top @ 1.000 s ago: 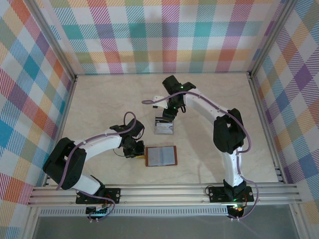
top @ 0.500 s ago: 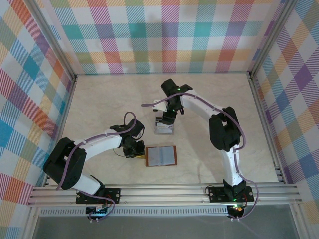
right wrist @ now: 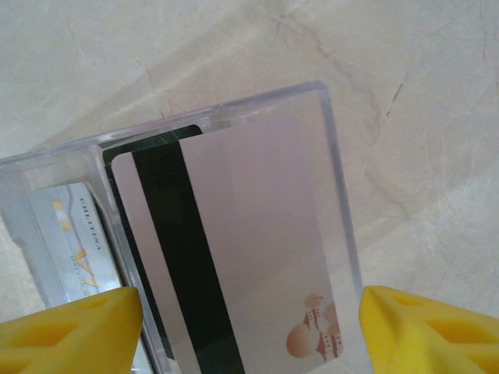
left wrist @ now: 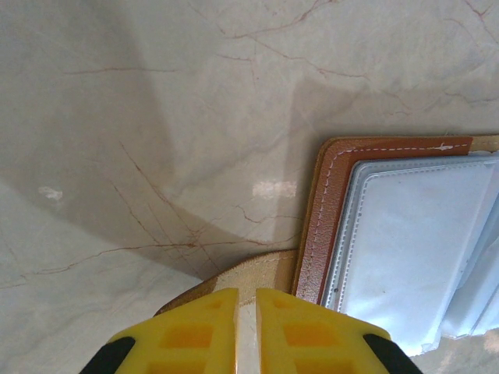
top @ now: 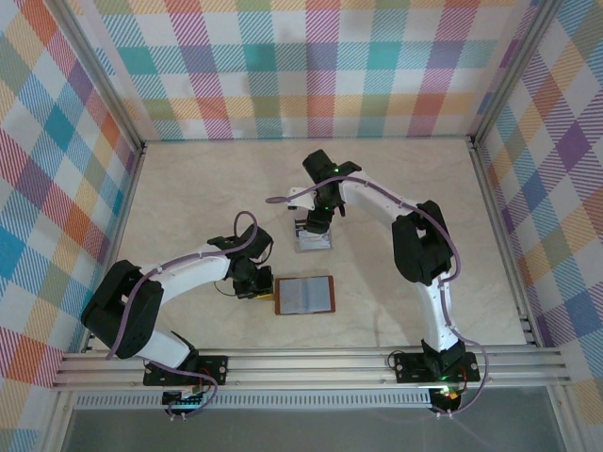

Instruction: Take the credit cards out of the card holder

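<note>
Card [right wrist: 257,234] rests in clear box [right wrist: 257,100], twelve o'clock from card holder [top: 304,295]; right fingers [right wrist: 70,327] spread, so we should rise straight; left fingers [left wrist: 195,327] pinch its tab, steady.

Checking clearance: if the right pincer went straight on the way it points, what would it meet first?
Most likely the pale card with the dark stripe, lying in the clear box between the fingers of the open right pincer. Nothing shows in front of it, though depth is unclear.
</note>
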Robot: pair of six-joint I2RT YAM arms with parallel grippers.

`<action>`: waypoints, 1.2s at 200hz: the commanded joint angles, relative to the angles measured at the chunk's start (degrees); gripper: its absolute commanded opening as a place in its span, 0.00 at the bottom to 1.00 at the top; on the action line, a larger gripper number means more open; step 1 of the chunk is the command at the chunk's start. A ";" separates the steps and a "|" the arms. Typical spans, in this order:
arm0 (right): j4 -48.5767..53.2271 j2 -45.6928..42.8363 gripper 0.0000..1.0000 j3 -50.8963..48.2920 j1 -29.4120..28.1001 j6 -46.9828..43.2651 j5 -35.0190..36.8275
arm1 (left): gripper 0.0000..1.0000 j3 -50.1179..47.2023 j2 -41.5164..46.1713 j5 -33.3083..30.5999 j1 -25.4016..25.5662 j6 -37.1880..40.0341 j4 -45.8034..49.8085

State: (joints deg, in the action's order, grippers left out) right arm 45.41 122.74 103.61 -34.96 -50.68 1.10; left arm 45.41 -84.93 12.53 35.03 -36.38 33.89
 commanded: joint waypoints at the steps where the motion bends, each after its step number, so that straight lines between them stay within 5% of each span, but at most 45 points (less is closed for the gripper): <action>1: -2.26 -3.43 0.74 0.05 -0.36 -1.18 1.21 | 0.15 -0.21 0.33 0.38 -0.66 0.43 -0.57; 139: -10.07 -5.58 0.72 0.82 -0.47 -0.74 6.96 | 0.15 -0.10 0.89 0.21 -0.66 0.49 -0.31; 177: -2.11 -4.87 0.72 2.00 -0.49 -1.50 -2.67 | 0.14 -0.06 0.78 0.29 -0.66 0.53 -0.45; 240: -0.93 -0.44 0.73 3.60 -0.37 -1.23 -2.21 | 0.14 0.03 0.63 0.22 -0.66 0.63 -0.32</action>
State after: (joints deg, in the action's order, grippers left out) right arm 42.68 119.63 105.23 -34.96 -51.72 0.54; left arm 45.41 -84.93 12.51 35.03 -36.38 33.54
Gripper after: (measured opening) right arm 0.732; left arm 0.145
